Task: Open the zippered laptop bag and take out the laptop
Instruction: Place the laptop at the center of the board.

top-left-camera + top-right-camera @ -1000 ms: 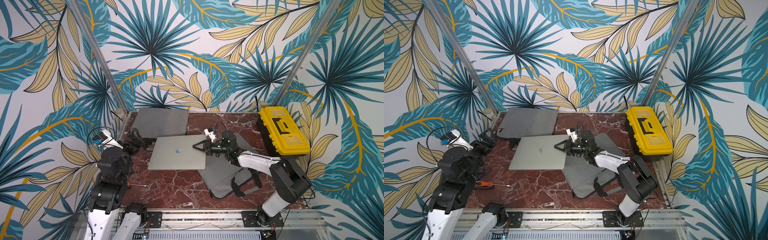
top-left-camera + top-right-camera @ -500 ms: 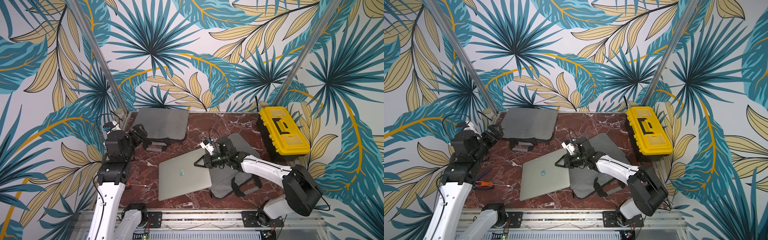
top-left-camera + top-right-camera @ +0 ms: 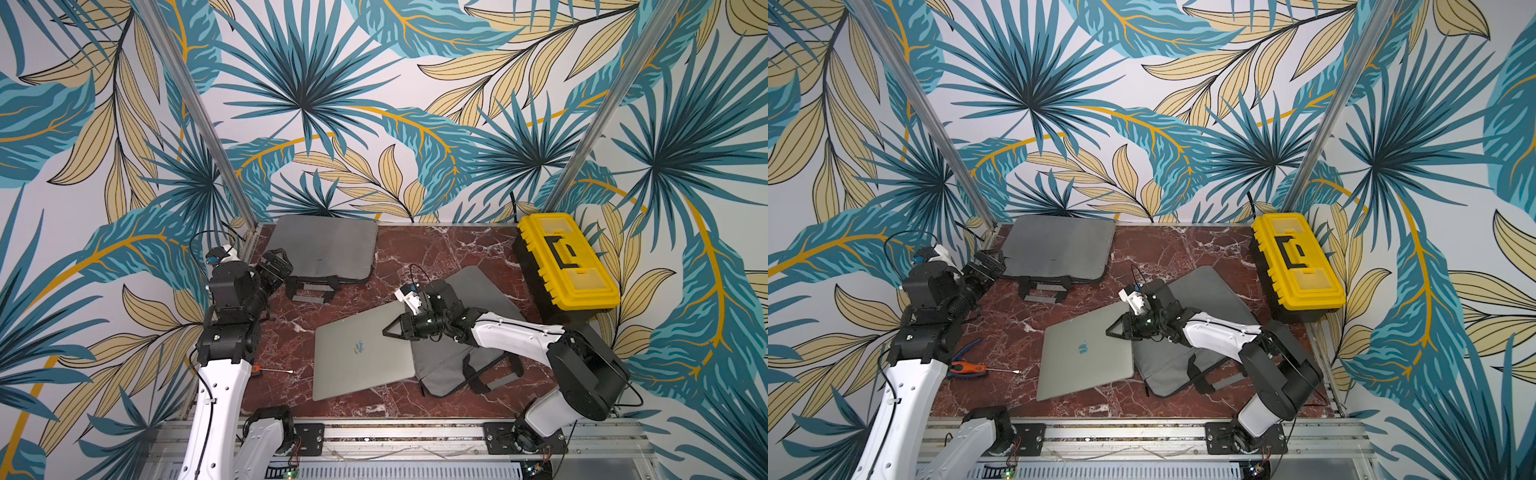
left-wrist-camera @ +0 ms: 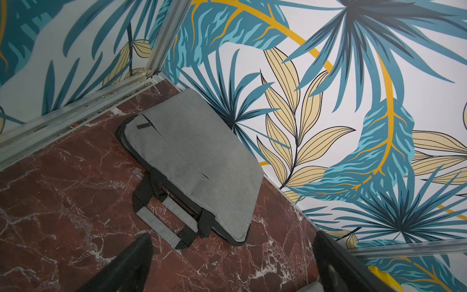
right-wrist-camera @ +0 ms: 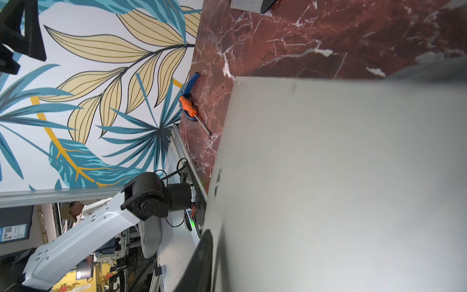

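The silver laptop (image 3: 361, 353) (image 3: 1084, 353) is out of its bag and is held slanted off the table near the table's front middle, its right edge over the bag. In the right wrist view its lid (image 5: 341, 177) fills most of the picture. My right gripper (image 3: 388, 332) (image 3: 1113, 330) is shut on the laptop's far right corner; one finger (image 5: 202, 263) shows against the lid. The grey laptop bag (image 3: 490, 291) (image 3: 1208, 291) lies flat under my right arm. My left gripper (image 3: 276, 264) (image 3: 986, 266) (image 4: 232, 235) stands open and empty at the back left.
A second grey bag (image 3: 328, 245) (image 3: 1059, 245) (image 4: 192, 156) with handles lies at the back left, just beyond my left gripper. A yellow toolbox (image 3: 567, 262) (image 3: 1298, 262) stands at the right edge. An orange screwdriver (image 3: 967, 367) (image 5: 188, 107) and blue-handled pliers (image 3: 967, 347) lie front left.
My right gripper has carried the laptop down and toward the front and turned it. My left arm has come down and swung back toward the back-left bag.
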